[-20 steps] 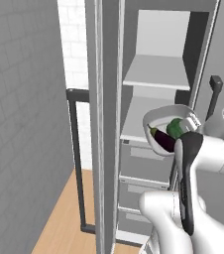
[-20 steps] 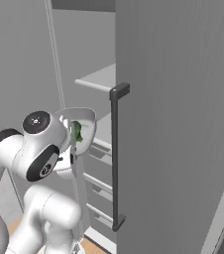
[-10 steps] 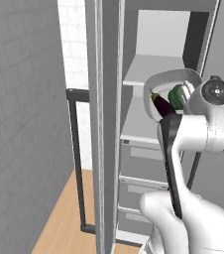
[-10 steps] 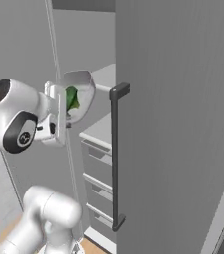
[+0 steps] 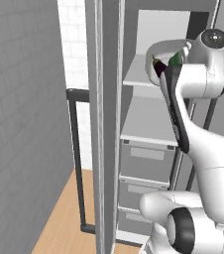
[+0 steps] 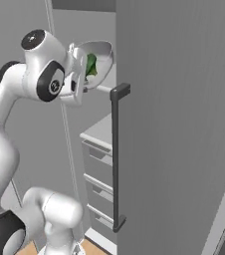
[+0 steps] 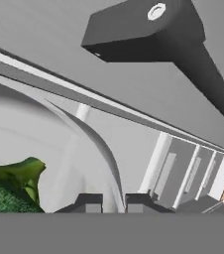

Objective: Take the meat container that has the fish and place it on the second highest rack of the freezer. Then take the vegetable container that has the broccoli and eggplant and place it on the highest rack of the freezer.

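Observation:
The vegetable container, a round pale bowl [image 5: 164, 51] [image 6: 100, 52] [image 7: 44, 149], hangs tilted in the air in front of the open freezer [image 5: 148, 119], level with an upper white shelf [image 5: 138, 75]. In it lie the green broccoli [image 5: 175, 60] [image 6: 91, 64] [image 7: 9, 191] and the dark purple eggplant [image 5: 158, 67]. My gripper [image 7: 109, 203] [image 6: 79, 67] is shut on the bowl's rim, one finger tip on each side of the wall. The meat container and the fish are out of view.
The freezer's open door stands edge-on at the left [image 5: 104, 124] with its dark bar handle [image 5: 76, 158]. A second grey door with a bar handle [image 6: 116, 154] is close to the bowl on the right. Grey drawers [image 5: 146, 159] [image 6: 98, 167] sit below the shelves.
The arm has lifted the bowl from the height of the lower shelf up to the upper shelf's level and closer to the freezer. The grip on the rim has held.

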